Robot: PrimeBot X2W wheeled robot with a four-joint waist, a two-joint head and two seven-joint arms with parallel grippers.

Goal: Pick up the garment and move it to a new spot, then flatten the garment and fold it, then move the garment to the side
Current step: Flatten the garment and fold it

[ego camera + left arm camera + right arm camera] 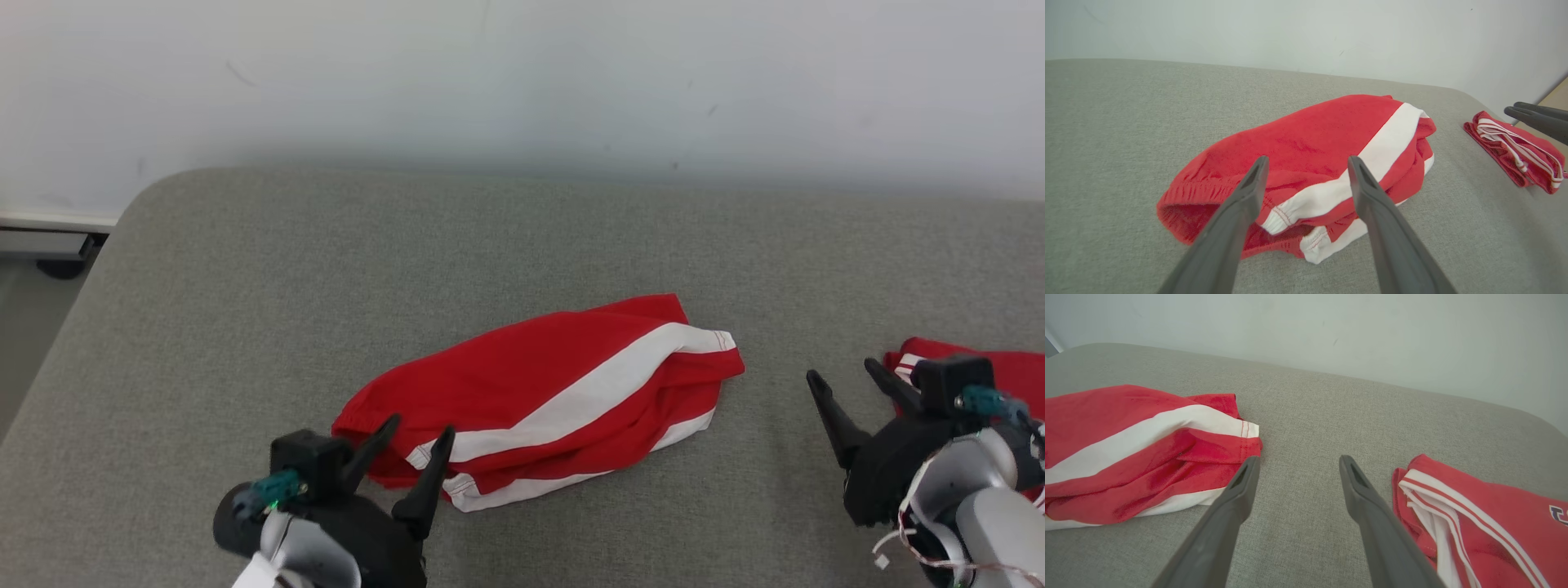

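The red-and-white garment [555, 392] lies bunched mid-worktop [245, 286], with the left claw [420, 425] spread open at its waistband end. The right claw [842, 369] — also open — hangs between it and a second red garment [1016, 367].

wall [522, 73]: plain white, bit scuffed, top of frame | desk [245, 286]: grey fabric, rounded corner upper left | floor [24, 327]: grey strip, far left

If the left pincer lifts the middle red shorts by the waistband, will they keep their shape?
Probably not: the shorts lie in soft, bunched folds, so they would likely hang limp and unfold. They seem light, being thin cloth. On the rough grey cushion, a push may wrinkle them rather than slide them.
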